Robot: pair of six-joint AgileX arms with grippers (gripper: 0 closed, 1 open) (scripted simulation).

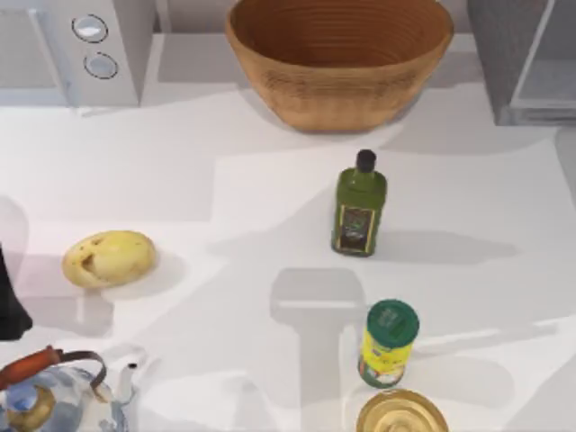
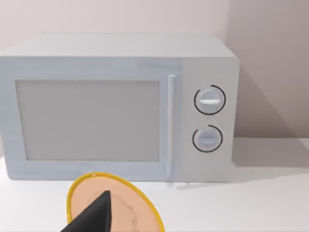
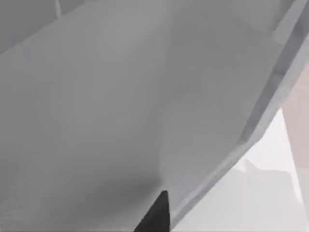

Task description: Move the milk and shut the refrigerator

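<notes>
Right wrist view puts the right gripper, finger spread impossible to tell, close against the grey refrigerator wall, nearer than the left arm

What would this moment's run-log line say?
left gripper: facing microwave | right gripper: at refrigerator | green bottle: upright

No legible text on the green bottle or yellow can labels.

White table under bright light, soft shadows; pale wall behind.
</notes>
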